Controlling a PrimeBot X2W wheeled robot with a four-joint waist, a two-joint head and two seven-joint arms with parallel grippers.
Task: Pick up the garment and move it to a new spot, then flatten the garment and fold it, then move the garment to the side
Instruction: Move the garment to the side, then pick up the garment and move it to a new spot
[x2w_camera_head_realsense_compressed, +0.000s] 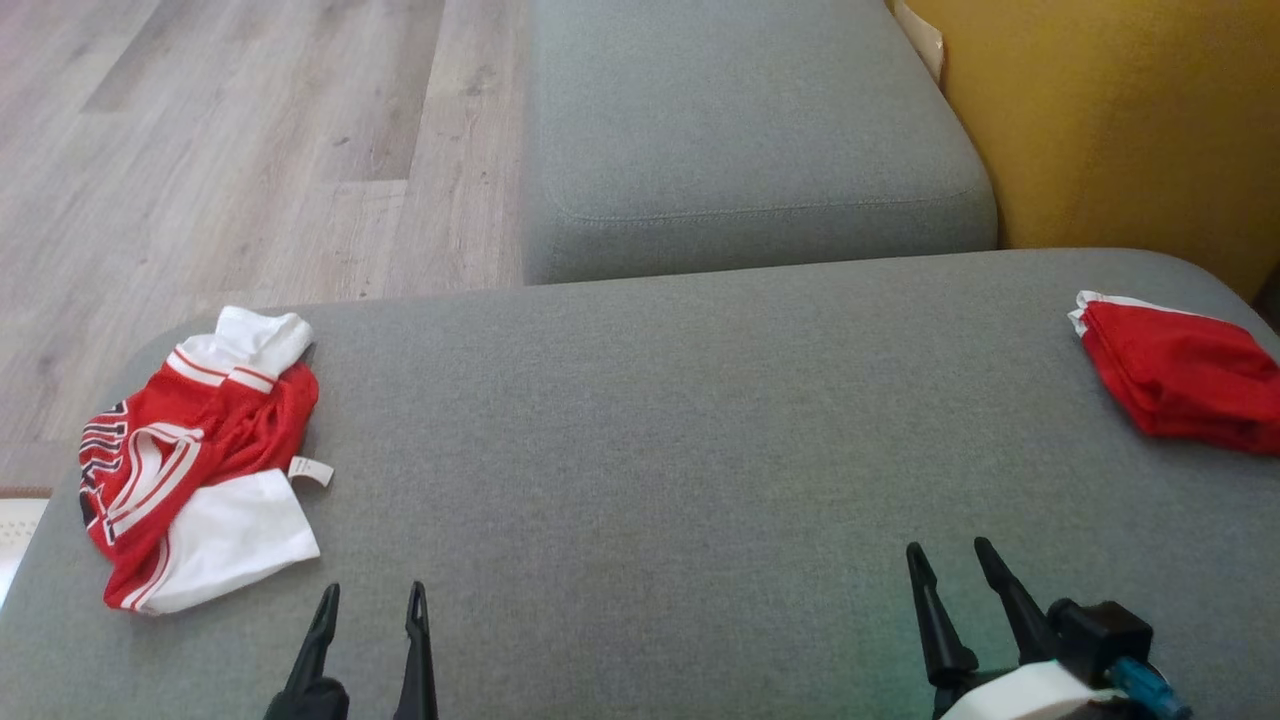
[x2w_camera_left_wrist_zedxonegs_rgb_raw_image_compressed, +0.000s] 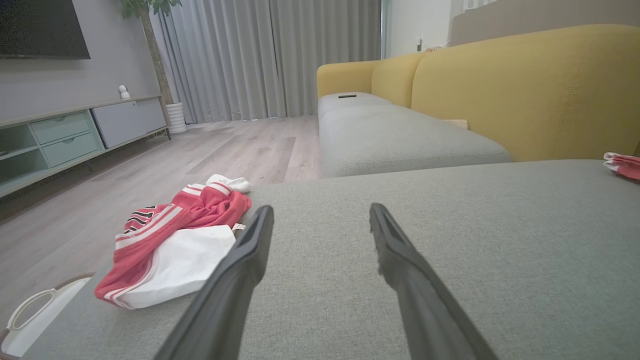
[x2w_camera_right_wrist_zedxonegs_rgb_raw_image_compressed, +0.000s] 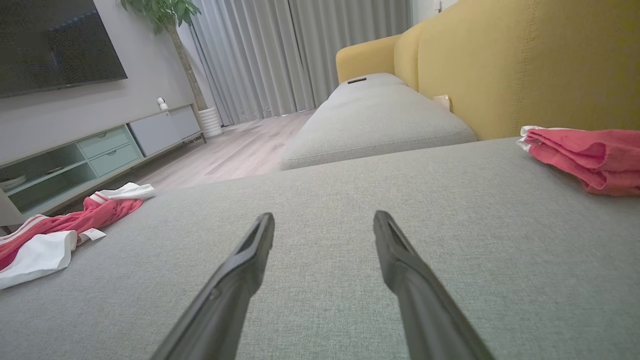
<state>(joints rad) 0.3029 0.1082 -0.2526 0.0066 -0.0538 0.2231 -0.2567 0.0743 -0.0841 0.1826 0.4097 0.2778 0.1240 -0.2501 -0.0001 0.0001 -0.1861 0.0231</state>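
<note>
crumpled red-and-white garment (x2w_camera_head_realsense_compressed: 200, 460) lies at the left end of the grey sofa cushion (x2w_camera_head_realsense_compressed: 650, 420), long axis running roughly away from the robot, just ahead-left of the nearer left gripper (x2w_camera_head_realsense_compressed: 373, 592); right gripper (x2w_camera_head_realsense_compressed: 950, 550) well apart; both spread wide, empty.

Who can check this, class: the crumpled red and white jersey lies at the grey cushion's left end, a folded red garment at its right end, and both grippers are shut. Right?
Not quite: the left gripper and right gripper are open, fingers apart in each wrist view. On the cushion, the jersey at left and folded red garment at right are correct.
</note>
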